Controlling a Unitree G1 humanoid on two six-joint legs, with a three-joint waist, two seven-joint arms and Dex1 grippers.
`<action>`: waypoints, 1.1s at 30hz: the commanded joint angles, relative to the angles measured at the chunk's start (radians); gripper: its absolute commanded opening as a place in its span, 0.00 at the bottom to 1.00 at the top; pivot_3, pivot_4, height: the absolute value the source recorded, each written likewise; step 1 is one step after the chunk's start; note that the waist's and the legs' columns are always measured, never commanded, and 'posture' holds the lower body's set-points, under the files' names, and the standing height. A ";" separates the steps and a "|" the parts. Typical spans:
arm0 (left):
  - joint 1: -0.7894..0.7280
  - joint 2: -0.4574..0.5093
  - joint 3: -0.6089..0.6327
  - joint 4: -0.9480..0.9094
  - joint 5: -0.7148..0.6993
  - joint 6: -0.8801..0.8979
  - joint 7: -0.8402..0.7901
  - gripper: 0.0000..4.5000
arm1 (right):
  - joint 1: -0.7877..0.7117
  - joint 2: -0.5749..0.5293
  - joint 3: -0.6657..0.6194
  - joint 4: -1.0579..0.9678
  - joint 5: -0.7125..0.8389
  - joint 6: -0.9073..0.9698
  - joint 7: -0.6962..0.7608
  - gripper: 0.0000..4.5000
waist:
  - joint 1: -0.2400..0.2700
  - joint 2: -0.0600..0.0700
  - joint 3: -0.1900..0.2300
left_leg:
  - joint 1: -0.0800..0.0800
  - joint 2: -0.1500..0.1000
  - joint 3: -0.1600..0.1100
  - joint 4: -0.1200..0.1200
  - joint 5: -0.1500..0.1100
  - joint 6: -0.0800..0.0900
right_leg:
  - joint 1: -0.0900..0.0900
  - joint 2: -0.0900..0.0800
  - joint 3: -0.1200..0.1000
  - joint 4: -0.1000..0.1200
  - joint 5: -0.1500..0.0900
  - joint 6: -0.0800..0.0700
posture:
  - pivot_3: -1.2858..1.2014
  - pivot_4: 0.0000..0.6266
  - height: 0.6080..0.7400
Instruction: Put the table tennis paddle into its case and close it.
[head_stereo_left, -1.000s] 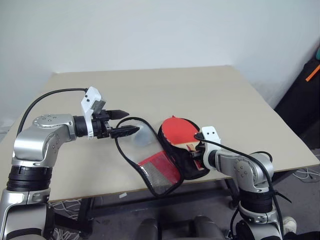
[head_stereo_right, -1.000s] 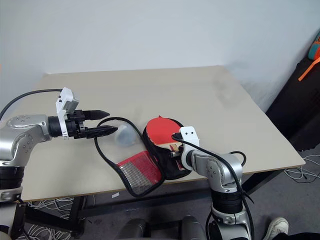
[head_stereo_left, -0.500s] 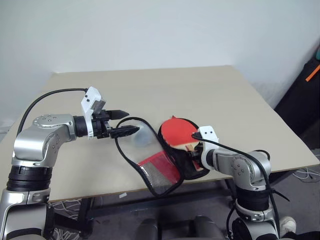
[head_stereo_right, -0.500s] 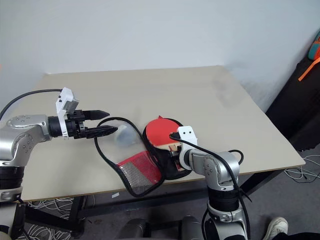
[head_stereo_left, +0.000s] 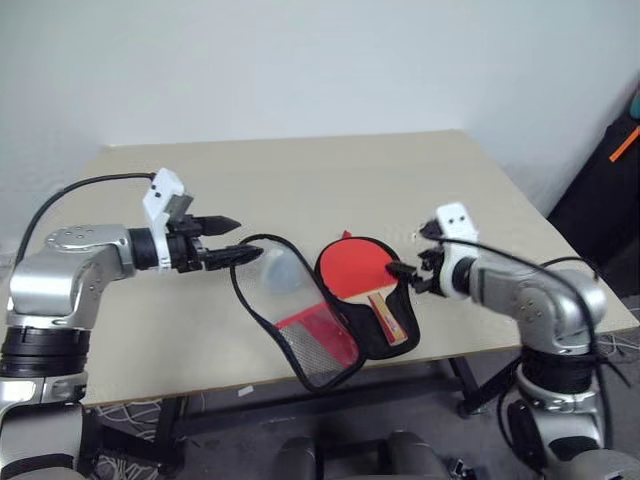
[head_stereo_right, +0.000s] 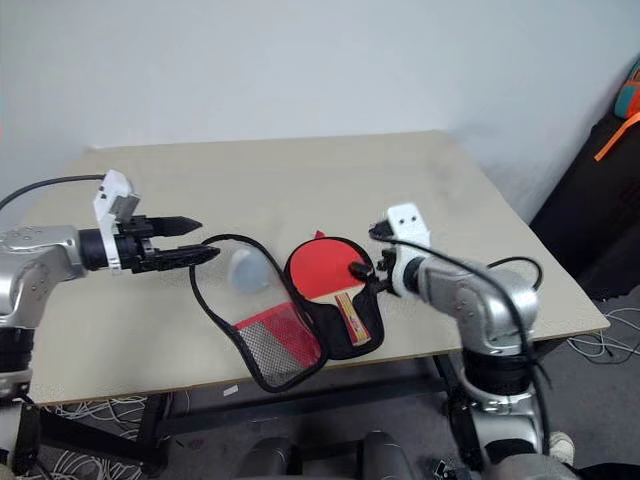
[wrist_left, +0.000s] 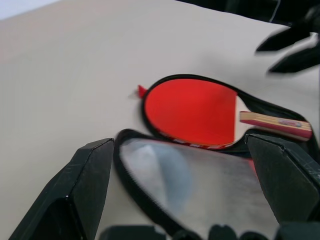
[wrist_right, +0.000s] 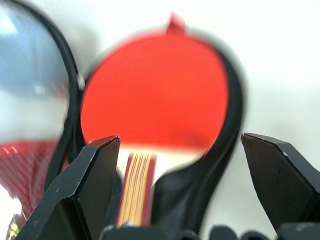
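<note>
We see the paddle (head_stereo_left: 360, 272) already lying in the black half of the case (head_stereo_left: 385, 330) on the worktop (head_stereo_left: 350, 180). Clear flap (head_stereo_left: 290, 310) lies open; folding and zipping are left. Right hand (head_stereo_left: 412, 274) fingers apart, empty, beside the paddle. Left hand (head_stereo_left: 232, 240) fingers apart at the flap's edge.

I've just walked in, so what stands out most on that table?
The red table tennis paddle lies in the black half of its open case near the table's front edge. The clear flap lies spread to its left. An open gripper hovers at each side: left, right.
</note>
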 joint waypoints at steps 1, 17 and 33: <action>-0.004 0.067 0.087 0.072 0.008 -0.038 -0.027 1.00 | -0.069 -0.147 -0.083 0.043 0.035 -0.141 0.124 0.93 | 0.000 0.000 0.000 | 0.000 0.000 0.000 0.000 0.000 0.000 | 0.000 0.000 0.000 0.000 0.000 0.000 | 0.52 0.00 1.00; 0.241 -0.103 0.118 -0.112 -0.082 0.056 0.076 0.25 | -0.095 -0.270 -0.073 0.194 0.034 -0.287 0.177 0.94 | 0.008 -0.001 0.000 | 0.000 -0.001 0.000 0.002 0.000 0.000 | 0.002 -0.003 0.000 -0.001 -0.002 -0.003 | 0.52 0.00 1.00; -0.032 -0.495 -0.100 -0.173 -0.063 0.067 0.268 0.25 | -0.115 -0.276 -0.098 0.249 0.018 -0.322 0.129 0.94 | 0.014 -0.001 0.000 | 0.000 -0.002 0.000 0.004 0.000 0.001 | 0.004 -0.001 0.000 0.000 0.000 0.000 | 0.52 0.00 1.00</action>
